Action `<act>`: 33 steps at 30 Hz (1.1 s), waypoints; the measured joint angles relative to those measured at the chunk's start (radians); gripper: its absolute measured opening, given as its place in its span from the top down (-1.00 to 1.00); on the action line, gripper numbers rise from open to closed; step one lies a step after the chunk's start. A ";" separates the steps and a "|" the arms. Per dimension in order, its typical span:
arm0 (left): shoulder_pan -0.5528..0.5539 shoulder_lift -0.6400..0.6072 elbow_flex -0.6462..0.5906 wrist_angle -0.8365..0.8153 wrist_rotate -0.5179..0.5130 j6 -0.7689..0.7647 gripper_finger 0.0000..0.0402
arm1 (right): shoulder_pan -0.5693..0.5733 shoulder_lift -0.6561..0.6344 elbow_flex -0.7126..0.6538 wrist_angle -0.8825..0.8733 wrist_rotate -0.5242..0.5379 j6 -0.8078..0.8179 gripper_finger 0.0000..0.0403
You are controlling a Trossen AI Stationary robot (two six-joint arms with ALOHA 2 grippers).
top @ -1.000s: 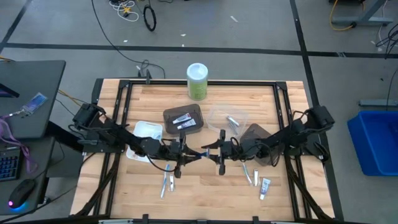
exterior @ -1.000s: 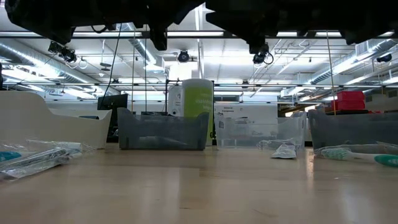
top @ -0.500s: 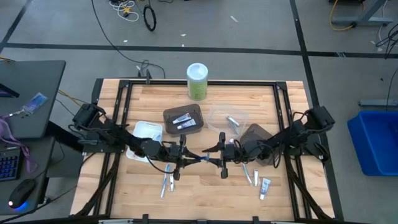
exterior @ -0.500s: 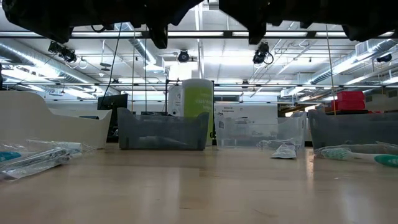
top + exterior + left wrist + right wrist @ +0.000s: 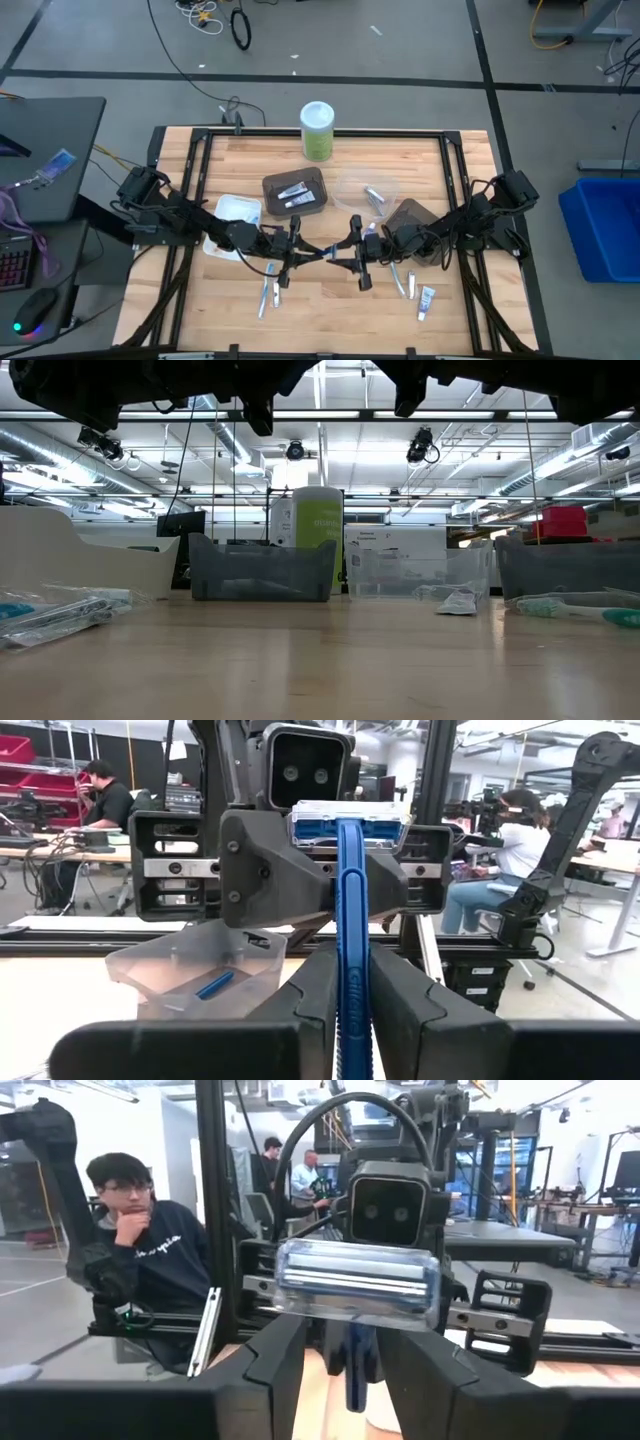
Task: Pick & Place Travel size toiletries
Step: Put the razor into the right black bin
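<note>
High view: both arms meet over the middle of the table [image 5: 330,300], their tips facing each other. The left gripper [image 5: 297,251] and right gripper [image 5: 355,252] are joined by a thin blue razor [image 5: 328,252] stretched between them, held above the wood.

Left wrist view: the left fingers [image 5: 310,995] are clamped tight on the blue handle of the razor [image 5: 351,930], which runs straight out to its capped head, set flat against the face of the right gripper [image 5: 330,870] opposite. Behind, a clear tray [image 5: 195,970] holds a small blue item.

Right wrist view: the right fingers [image 5: 280,1355] stand apart on either side of the razor's clear-capped head [image 5: 357,1285]; whether they press it or have let it go cannot be told. The handle runs away toward the left arm's camera block. A person [image 5: 150,1250] sits beyond the table frame.

On the table, seen from above, a dark tray [image 5: 295,190] holds two small tubes, a white tray [image 5: 236,211] lies under the left arm, and another dark tray [image 5: 412,216] sits by the right arm. A loose toothbrush and a short silver item lie near the front on the left, and a tube [image 5: 426,298] with more items on the right. A green canister [image 5: 317,131] stands at the far edge.
</note>
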 joint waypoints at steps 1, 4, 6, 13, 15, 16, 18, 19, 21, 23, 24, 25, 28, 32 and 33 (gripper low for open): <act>0.000 0.000 0.000 0.002 -0.004 0.000 0.76 | -0.002 0.000 0.000 0.004 0.001 0.000 0.34; 0.001 0.000 0.005 0.002 -0.056 -0.005 0.76 | -0.013 0.000 0.000 0.028 -0.005 0.008 0.37; 0.005 0.000 0.013 -0.008 -0.080 -0.013 0.75 | -0.022 0.000 0.006 0.018 -0.006 0.008 0.39; 0.007 0.000 0.036 -0.055 -0.085 0.000 0.76 | -0.046 0.000 0.058 -0.098 -0.011 0.031 0.41; 0.007 0.000 0.039 -0.067 -0.084 0.005 0.76 | -0.045 0.000 0.058 -0.093 -0.010 0.015 0.42; 0.007 0.000 0.039 -0.070 -0.085 0.007 0.76 | -0.045 0.000 0.058 -0.093 -0.010 0.014 0.44; 0.007 0.000 0.039 -0.070 -0.084 0.008 0.75 | -0.045 0.000 0.058 -0.095 -0.009 0.015 0.51; 0.007 0.000 0.039 -0.070 -0.085 0.007 0.75 | -0.045 0.000 0.058 -0.095 -0.009 0.015 0.56; 0.007 0.000 0.039 -0.066 -0.092 0.007 0.75 | -0.045 0.000 0.058 -0.098 -0.007 0.014 0.67; 0.006 0.000 0.039 -0.061 -0.105 0.006 0.75 | -0.045 0.000 0.058 -0.095 -0.006 0.013 0.77; 0.006 0.000 0.039 -0.060 -0.109 0.006 0.75 | -0.045 0.000 0.058 -0.093 -0.006 0.012 0.81; 0.006 0.000 0.039 -0.059 -0.111 0.006 0.75 | -0.045 0.000 0.058 -0.092 -0.005 0.012 0.83; 0.006 0.000 0.039 -0.061 -0.111 -0.003 0.71 | -0.045 0.000 0.058 -0.095 0.007 0.012 0.83; 0.007 0.000 0.038 -0.077 -0.118 -0.025 0.63 | -0.042 0.000 0.058 -0.118 0.055 0.024 0.83; 0.007 0.000 0.038 -0.086 -0.118 -0.027 0.61 | -0.041 0.000 0.058 -0.128 0.054 0.027 0.83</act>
